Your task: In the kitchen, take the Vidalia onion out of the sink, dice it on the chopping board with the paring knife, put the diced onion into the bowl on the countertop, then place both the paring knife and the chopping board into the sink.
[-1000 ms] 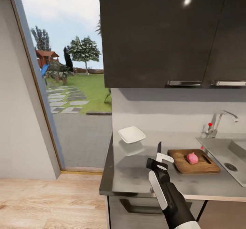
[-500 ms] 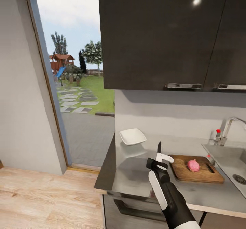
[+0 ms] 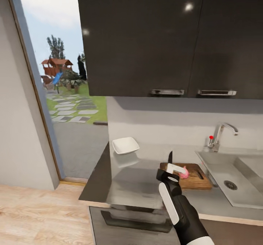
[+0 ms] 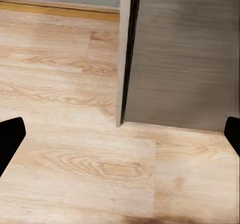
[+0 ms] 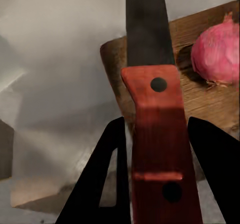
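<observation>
My right gripper (image 3: pixel 171 172) is shut on the paring knife (image 5: pixel 159 134), gripping its red-orange handle with the dark blade (image 3: pixel 170 157) pointing up and away. It hovers over the countertop (image 3: pixel 138 184) at the near left end of the dark brown chopping board (image 3: pixel 195 176). The pinkish Vidalia onion (image 5: pixel 219 53) lies on the board, just beyond the blade's side; in the head view the onion (image 3: pixel 185 173) is partly hidden by a white finger. The white bowl (image 3: pixel 125 145) stands at the counter's back left. The sink (image 3: pixel 219 166) lies right of the board. My left gripper (image 4: pixel 121 136) is open over wooden floor.
The chrome tap (image 3: pixel 220 133) with a red dot rises behind the sink, whose drain (image 3: pixel 230 185) shows. Dark wall cabinets (image 3: pixel 153 37) hang above the counter. A wide opening (image 3: pixel 62 102) to a garden is on the left. A grey cabinet side panel (image 4: pixel 180 53) stands on the floor.
The camera has moved: counter, board, bowl and sink have slid left in the picture. My right gripper, still holding the knife, now overlaps the board's left end and part of the onion.
</observation>
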